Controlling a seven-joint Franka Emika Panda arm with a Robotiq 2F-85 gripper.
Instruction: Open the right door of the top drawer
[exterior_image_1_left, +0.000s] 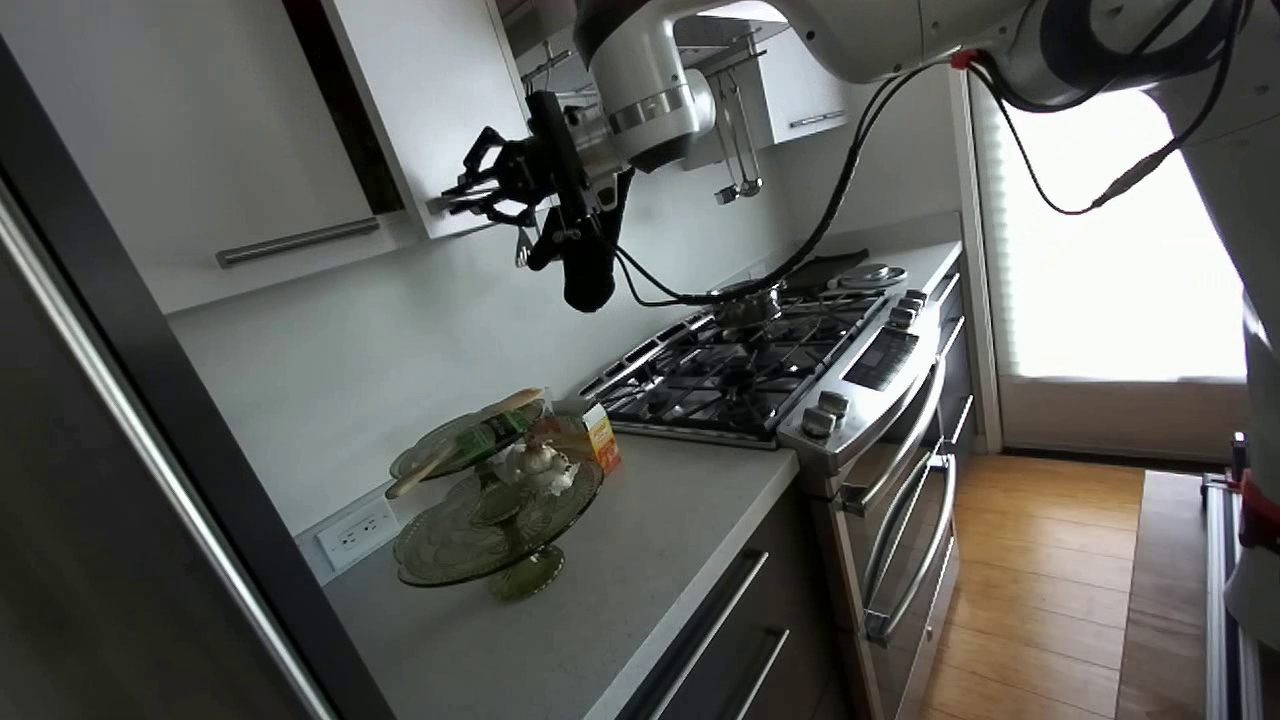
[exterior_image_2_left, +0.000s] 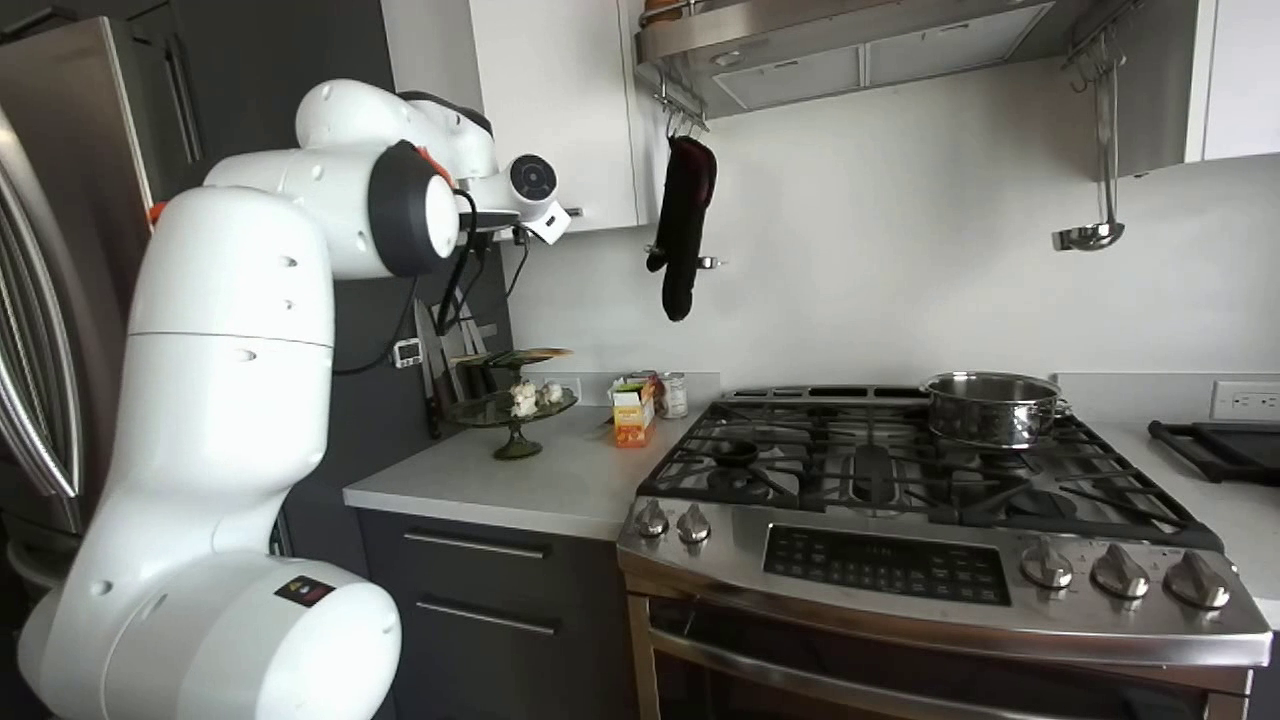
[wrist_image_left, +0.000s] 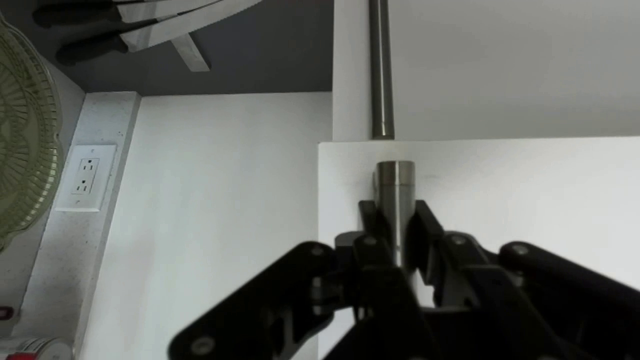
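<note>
the gripper (wrist_image_left: 396, 215) pinches the handle (wrist_image_left: 395, 197) (near one end, mind); tugging straight as the door (wrist_image_left: 510, 210) arcs could slip it.

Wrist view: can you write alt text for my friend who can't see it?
A black claw grips the metal handle of a white cabinet door, near another handle. On the picture's left side are knives, a wall outlet and part of a green glass cake stand.

Carton (exterior_image_2_left: 632, 424), arm label (exterior_image_2_left: 305, 590) — print unreadable
</note>
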